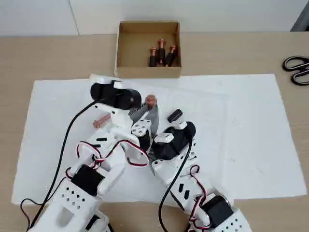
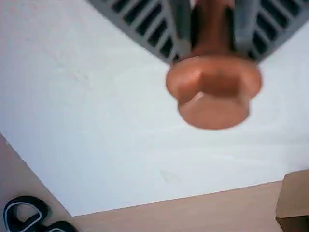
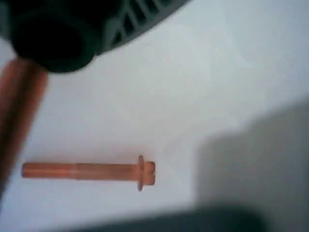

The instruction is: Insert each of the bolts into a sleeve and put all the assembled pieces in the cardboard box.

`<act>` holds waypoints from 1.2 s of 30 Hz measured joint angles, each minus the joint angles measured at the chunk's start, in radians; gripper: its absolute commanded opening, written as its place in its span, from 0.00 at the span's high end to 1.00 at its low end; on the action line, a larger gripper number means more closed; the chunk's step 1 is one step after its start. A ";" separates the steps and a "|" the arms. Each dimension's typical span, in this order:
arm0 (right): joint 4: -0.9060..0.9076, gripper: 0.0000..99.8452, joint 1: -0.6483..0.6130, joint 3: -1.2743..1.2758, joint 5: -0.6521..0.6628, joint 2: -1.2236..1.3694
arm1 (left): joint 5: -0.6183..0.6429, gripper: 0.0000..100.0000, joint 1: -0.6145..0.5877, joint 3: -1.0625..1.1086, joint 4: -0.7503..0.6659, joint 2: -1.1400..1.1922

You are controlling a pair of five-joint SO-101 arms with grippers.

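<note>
High view: the cardboard box [image 1: 133, 48] holds three assembled pieces [image 1: 161, 50].

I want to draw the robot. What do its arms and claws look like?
Both are chunky white plastic with round black motors at the joints. The left arm and right arm each carry looping red-and-white wires and a long black cable. The left gripper and right gripper have dark grey fingers with slots cut in them.
</note>
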 measured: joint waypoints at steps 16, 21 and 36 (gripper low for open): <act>0.000 1.00 0.029 0.000 0.000 0.000 | 0.008 0.99 0.006 -0.017 0.015 -0.051; 0.000 1.00 0.029 0.000 0.000 0.000 | 0.008 0.99 0.015 -0.017 0.015 -0.051; 0.000 1.00 0.029 0.000 0.000 0.000 | 0.008 0.99 0.037 0.038 -0.014 -0.057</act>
